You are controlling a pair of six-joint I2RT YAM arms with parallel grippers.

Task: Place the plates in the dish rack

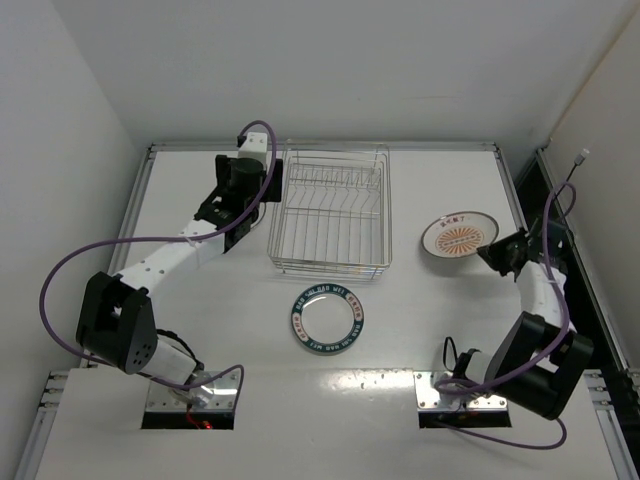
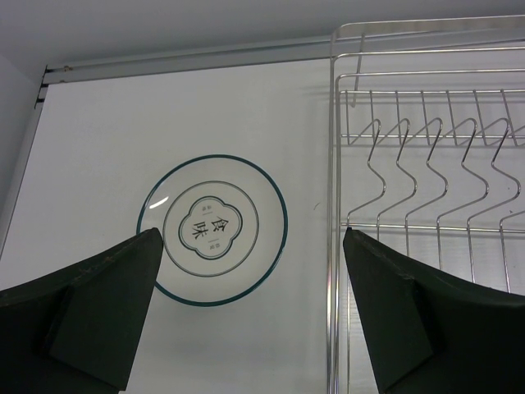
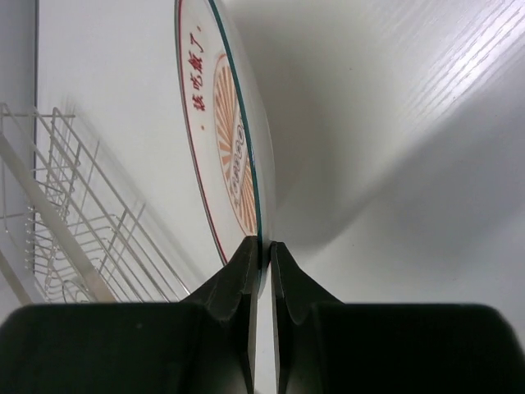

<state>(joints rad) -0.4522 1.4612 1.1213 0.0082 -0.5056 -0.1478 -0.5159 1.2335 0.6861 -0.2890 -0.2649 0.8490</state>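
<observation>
The chrome wire dish rack stands mid-table and holds no plate. My left gripper hovers open just left of it. In the left wrist view the gripper is above the pale grey plate with the dark centre motif, which lies flat beside the rack; my arm hides that plate from the top view. My right gripper is shut on the rim of the orange-red sunburst plate, right of the rack. In the right wrist view the gripper holds the plate tilted. The blue-lettered plate lies flat in front of the rack.
A metal rail runs along the table's far edge, with white walls behind and to both sides. The rack's wires show at the left of the right wrist view. Purple cables loop from both arms.
</observation>
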